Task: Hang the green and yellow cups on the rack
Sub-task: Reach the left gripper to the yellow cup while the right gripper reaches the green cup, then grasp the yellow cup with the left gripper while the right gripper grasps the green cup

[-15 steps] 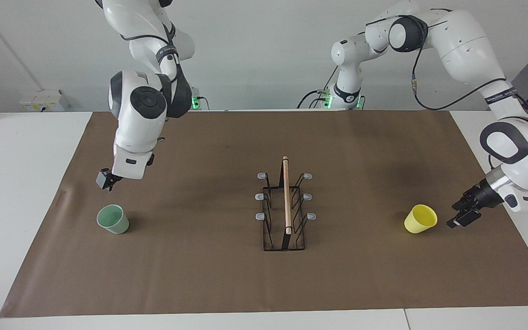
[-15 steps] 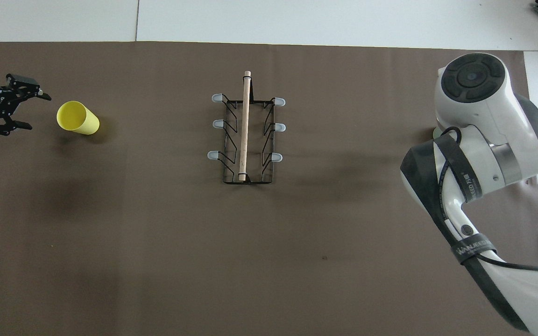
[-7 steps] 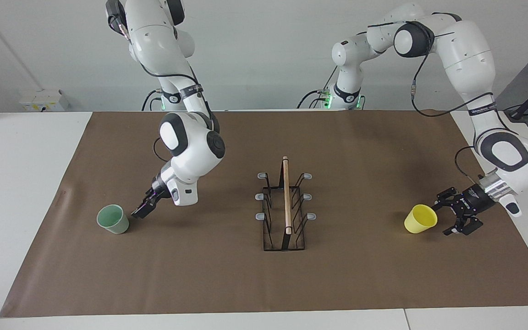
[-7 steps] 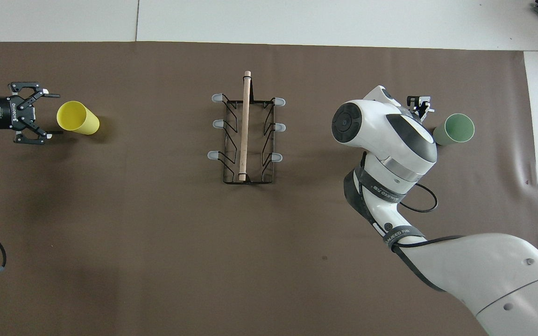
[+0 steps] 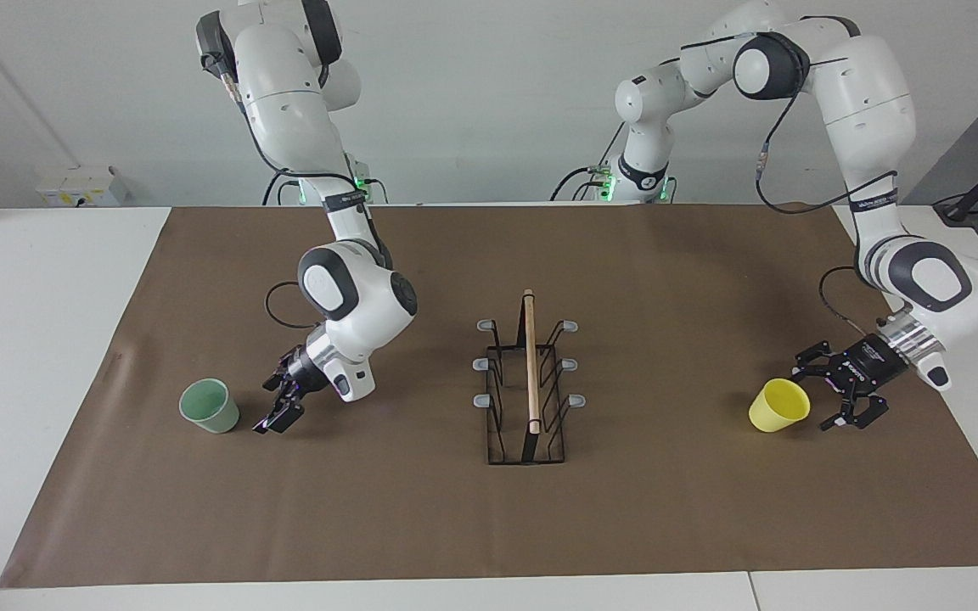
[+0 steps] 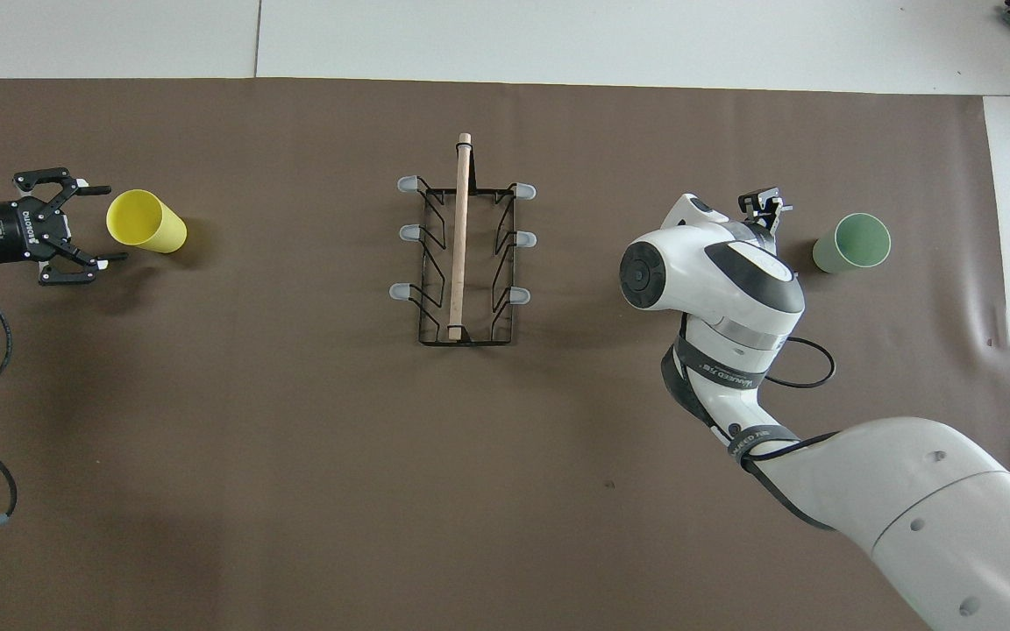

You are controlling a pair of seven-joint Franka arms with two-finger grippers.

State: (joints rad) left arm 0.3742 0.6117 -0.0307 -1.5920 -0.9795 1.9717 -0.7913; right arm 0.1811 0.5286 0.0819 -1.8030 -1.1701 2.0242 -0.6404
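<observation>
Left gripper [image 5: 829, 399]: fingers spread wide, low over the brown mat [image 5: 421, 526], just beside the yellow cup [image 5: 778, 405] on the side away from the rack [image 5: 528, 390]. Half a second ago you had it in nearly the same place; it has since rolled a little, so the jaws now bracket the cup's rim more squarely. Nothing gripped yet.

Right gripper [image 5: 278, 406]: fingers apart, near the green cup [image 5: 210, 406], between it and the rack. A second ago it hung above the cup with the wrist pointing down; it has swung round to a sideways approach and then backed slightly off the cup. A clear gap remains.

Meaning for the task: both arms appear lined up for side grasps, neither cup lifted, all six prongs bare.

Cups: each upright on the mat, well apart from the rack, yellow toward the left arm's end, green toward the right arm's end.

Hard to make out: in the overhead view the right arm's wrist housing covers most of its gripper; only the fingertips [image 6: 764, 203] show. The left arm is cut off at the frame edge there.
</observation>
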